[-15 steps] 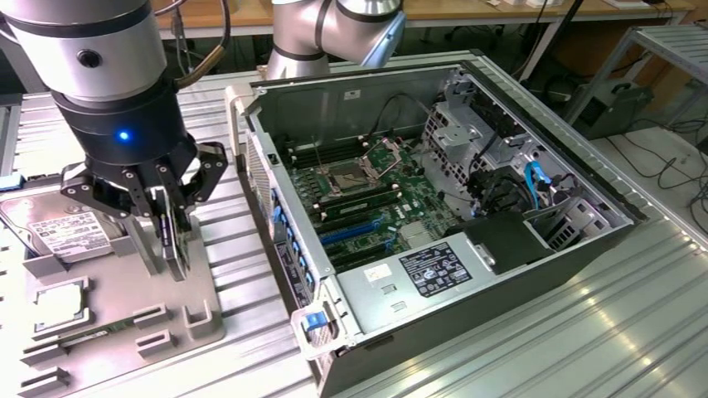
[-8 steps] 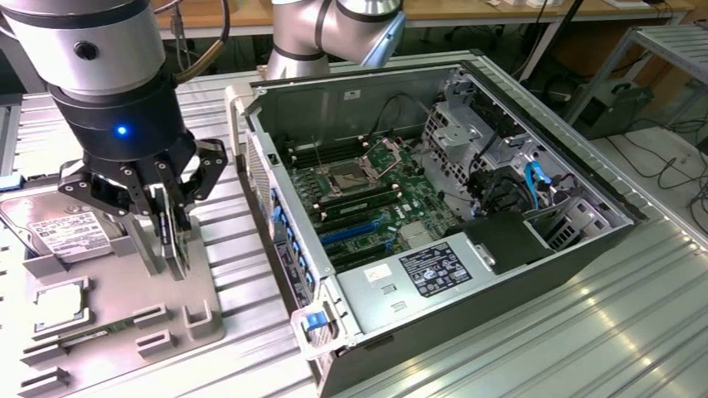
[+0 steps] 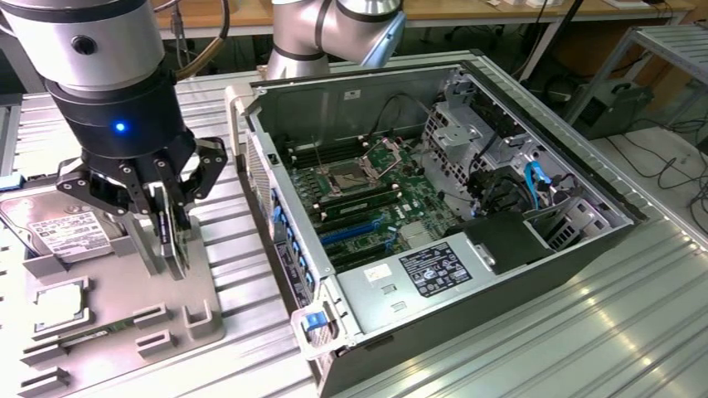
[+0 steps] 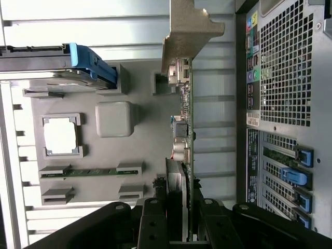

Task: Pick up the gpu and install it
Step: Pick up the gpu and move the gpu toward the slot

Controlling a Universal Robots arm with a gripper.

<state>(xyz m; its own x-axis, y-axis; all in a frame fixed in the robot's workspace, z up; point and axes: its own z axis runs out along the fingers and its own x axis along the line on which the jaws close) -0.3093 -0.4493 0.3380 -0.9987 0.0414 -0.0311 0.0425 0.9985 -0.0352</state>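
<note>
The big metal desk [image 3: 619, 332] holds it all. The computer case [image 3: 443, 207] lies on it with its side open, so you can look right in at the green board. Next to the case, on the exterior view's left, sits the grey tray [image 3: 111, 348].

Your hand [image 3: 155, 211] hangs over that tray, close to the case wall. Its fingers are closed on the gpu [image 3: 174, 245], pinching it near the fan. The card stands on its thin edge. It looks lifted off the tray, but it is not over the case yet. In the wrist view the card runs along the back wall of the case, and its silver end bracket [image 4: 189, 28] sticks out far from the hand.

Hold the card tight and straight. You grip it at one end, so I think the long end may wobble, and the bracket could bump the case wall. Go slowly.

The hard drive [image 3: 66, 232] and the little CPU chip [image 3: 61, 303] lie on the tray, farther from the case than the card. Leave them alone.
</note>
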